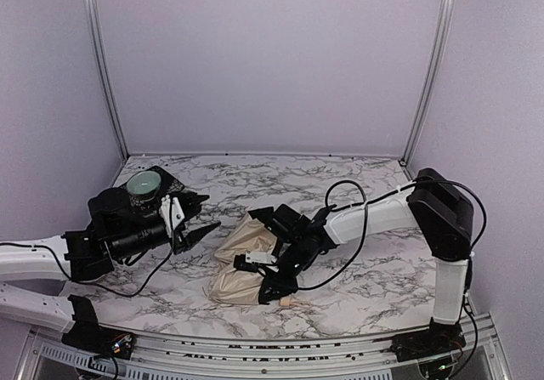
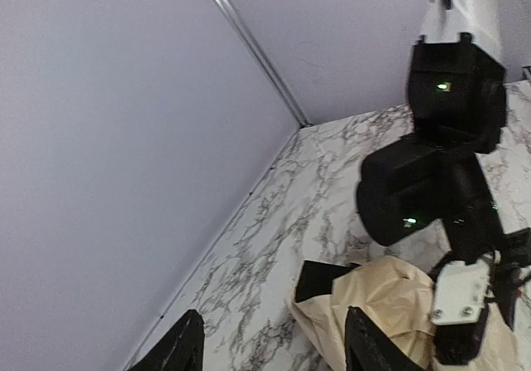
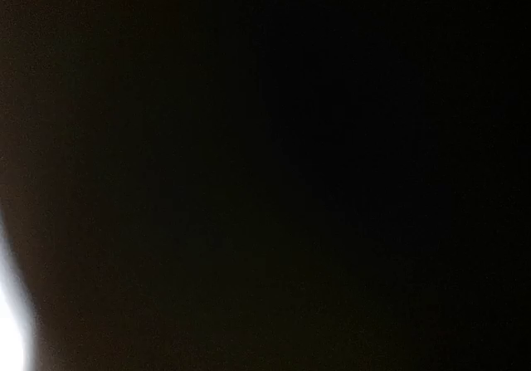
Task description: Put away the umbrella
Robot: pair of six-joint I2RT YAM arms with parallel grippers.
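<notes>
The umbrella (image 1: 234, 265) lies as a crumpled heap of cream-beige fabric on the marble table (image 1: 357, 269), front centre. Its shaft is hidden. A small tan bit (image 1: 286, 301) shows at its near right edge. My right gripper (image 1: 274, 285) is pressed down into the fabric with its fingers hidden. The right wrist view is black. My left gripper (image 1: 208, 212) is open and empty, just left of the fabric and not touching it. In the left wrist view its fingers (image 2: 363, 348) frame the fabric's edge (image 2: 390, 300), and a black flat piece (image 2: 323, 280) sticks out from under it.
A small pale green bowl (image 1: 144, 184) stands at the back left, behind my left arm. Pale walls with metal posts (image 1: 102, 65) close in the table at the back and both sides. My right arm (image 2: 440, 163) and its cable (image 1: 357, 197) reach over the table's right half.
</notes>
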